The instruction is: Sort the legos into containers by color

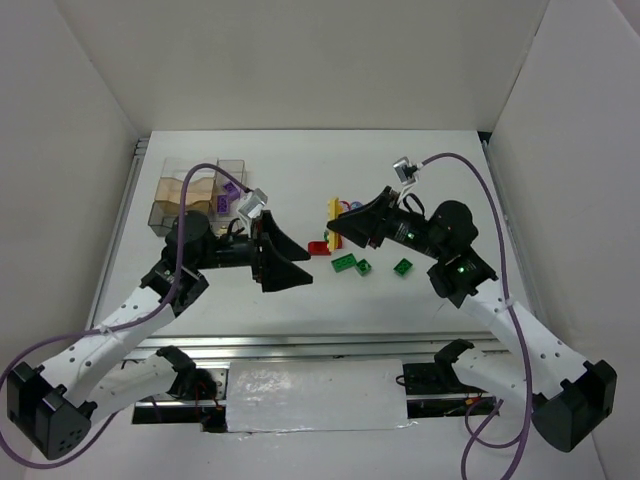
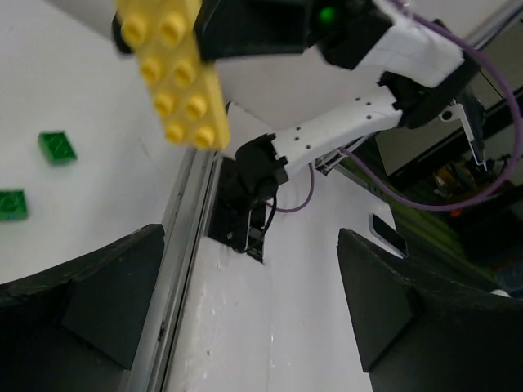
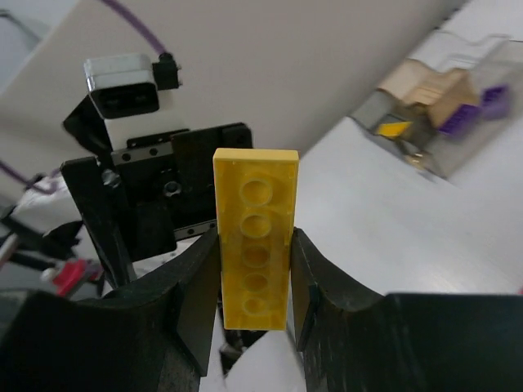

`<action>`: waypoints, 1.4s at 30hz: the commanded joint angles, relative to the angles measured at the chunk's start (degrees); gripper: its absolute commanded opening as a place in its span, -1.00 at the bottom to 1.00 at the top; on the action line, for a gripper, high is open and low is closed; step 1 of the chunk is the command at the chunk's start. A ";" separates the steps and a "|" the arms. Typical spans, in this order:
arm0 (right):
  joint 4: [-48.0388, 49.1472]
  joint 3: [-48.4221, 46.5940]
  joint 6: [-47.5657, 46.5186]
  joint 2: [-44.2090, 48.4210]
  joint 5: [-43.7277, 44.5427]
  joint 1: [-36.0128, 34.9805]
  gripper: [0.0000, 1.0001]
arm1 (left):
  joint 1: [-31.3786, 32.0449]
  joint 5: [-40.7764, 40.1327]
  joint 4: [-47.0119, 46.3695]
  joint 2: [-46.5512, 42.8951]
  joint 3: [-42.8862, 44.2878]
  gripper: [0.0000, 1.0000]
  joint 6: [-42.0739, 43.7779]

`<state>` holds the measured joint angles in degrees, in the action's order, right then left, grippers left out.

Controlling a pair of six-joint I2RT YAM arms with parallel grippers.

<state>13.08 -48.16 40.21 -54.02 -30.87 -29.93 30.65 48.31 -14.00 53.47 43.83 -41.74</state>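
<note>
My right gripper (image 1: 333, 229) (image 3: 255, 286) is shut on a long yellow lego (image 3: 255, 237) and holds it above the table middle; the lego also shows in the top view (image 1: 334, 208) and the left wrist view (image 2: 176, 77). My left gripper (image 1: 292, 262) (image 2: 253, 318) is open and empty, facing the right gripper from the left. A red lego (image 1: 320, 248) and three green legos (image 1: 344, 264) (image 1: 363, 267) (image 1: 403, 266) lie on the table below the right gripper. The clear container (image 1: 172, 190) (image 3: 433, 122) stands at the far left with purple legos (image 1: 232, 190) and a yellow piece (image 3: 395, 128) inside.
White walls enclose the table on three sides. A metal rail (image 1: 300, 345) runs along the near edge by the arm bases. Two green legos (image 2: 57, 147) (image 2: 10, 204) show on the table in the left wrist view. The right arm's purple cable (image 1: 490, 200) arches above the table.
</note>
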 commanded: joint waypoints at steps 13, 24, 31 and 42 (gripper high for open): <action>22.16 6.24 6.46 4.45 -7.27 -9.97 -1.00 | 8.54 -5.34 -11.49 5.41 8.20 0.99 2.19; 22.26 5.62 3.13 2.33 -2.88 -11.46 -0.19 | 10.48 -6.45 -8.13 4.45 9.59 -0.94 3.75; -5.11 7.38 0.31 14.02 25.12 -4.53 0.99 | -6.23 -43.21 27.83 2.94 16.45 -1.00 5.47; -14.58 7.03 -1.97 14.82 31.14 -3.11 0.99 | -42.51 -50.78 36.77 27.37 23.48 -0.99 -9.06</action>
<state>0.71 -40.93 39.90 -38.09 0.23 -33.12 -9.43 0.08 21.89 77.25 62.19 -46.74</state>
